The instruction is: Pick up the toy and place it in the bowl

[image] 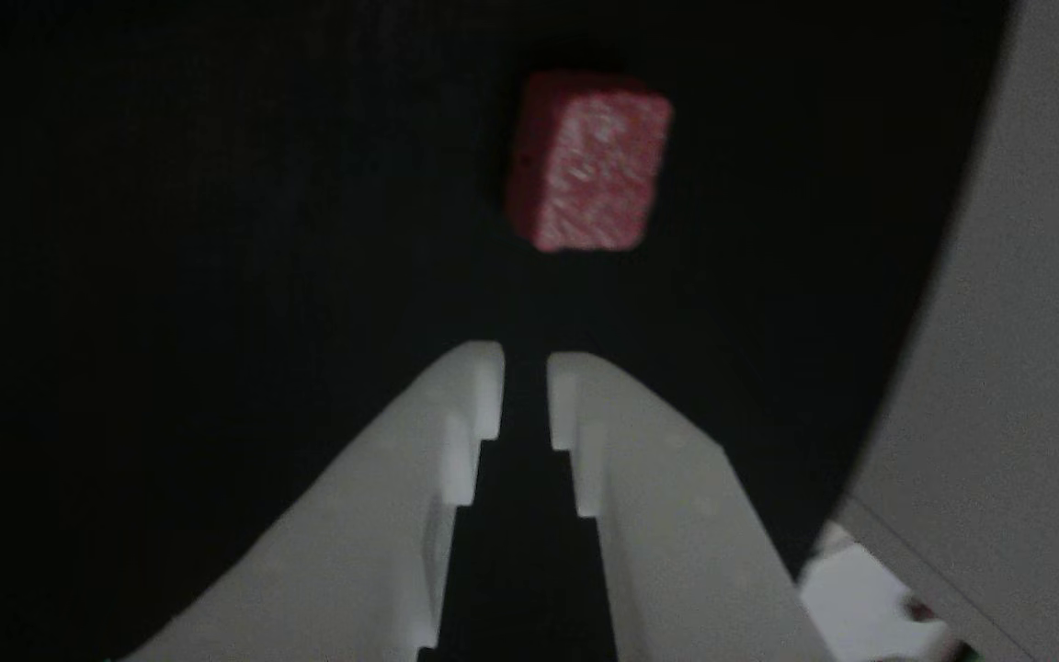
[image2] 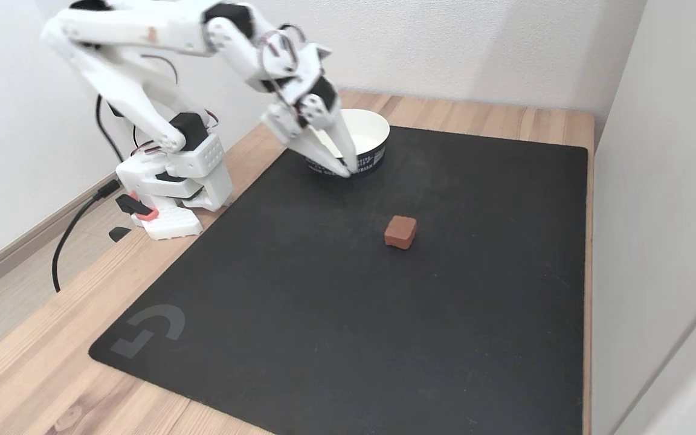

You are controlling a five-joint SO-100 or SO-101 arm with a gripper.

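Note:
The toy [image2: 400,231], a small dark-red rounded block, lies on the black mat in the fixed view, apart from everything else. In the other view the toy [image: 589,165] sits ahead of my fingertips, slightly right, its mottled face up. The bowl [image2: 378,124] stands at the mat's far edge, white inside with a dark lettered outer wall. My gripper [image2: 348,172] hangs in front of the bowl's near wall, up and left of the toy. In the other view the gripper [image: 525,386] is shut to a thin slit with nothing held.
The black mat [image2: 336,314] covers most of the wooden table [image2: 34,374]. The arm's white base [image2: 173,187] and a black cable [image2: 67,241] sit at the left edge. A pale wall panel [image2: 662,211] runs along the mat's right side.

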